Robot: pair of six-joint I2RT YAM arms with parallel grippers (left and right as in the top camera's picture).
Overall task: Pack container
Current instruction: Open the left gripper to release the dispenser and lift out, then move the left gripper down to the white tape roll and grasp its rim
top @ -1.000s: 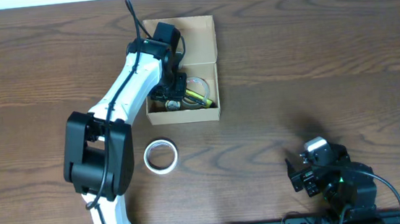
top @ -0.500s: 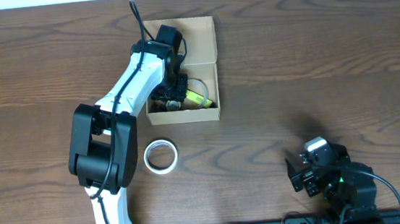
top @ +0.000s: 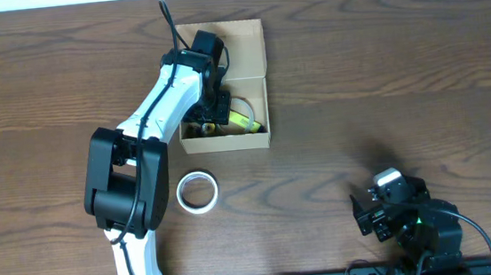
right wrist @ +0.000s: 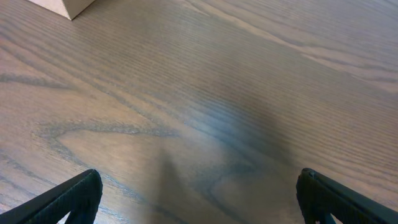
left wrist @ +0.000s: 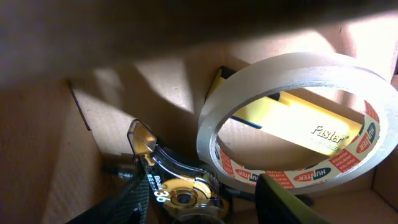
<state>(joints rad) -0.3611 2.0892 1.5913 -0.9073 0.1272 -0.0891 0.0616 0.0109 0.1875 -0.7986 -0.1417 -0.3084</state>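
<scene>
Looking down on the dark brown wood-grain table (top: 44,75), I see a pale strip of the room past its far edge and a black rail along the near edge. On the left, the white left arm (top: 150,119) with its black joints reaches away from me.

Just right of that arm's base, a loose tape roll (top: 198,192), a pale ring, lies flat on the wood.

Beyond it, at the far middle of the table, sits the container (top: 228,142), a plain kraft cardboard box with matte walls. Its lid flap (top: 242,49) is folded back on the far side.

The left gripper (left wrist: 202,186) is down inside the box. Its dark fingers (left wrist: 127,202) stand moderately apart on either side of a small tape dispenser (left wrist: 180,186) of clear and black plastic marked "36". I cannot tell whether they press on it.

Right of the dispenser, a clear tape roll (left wrist: 292,65) with a red-and-white printed core leans tilted over a yellow tool (left wrist: 311,121) lettered "Faster".

Far right, near the table's front edge and well apart from the box, the right gripper (right wrist: 199,180) hangs over bare wood, jaws spread wide and holding nothing.
</scene>
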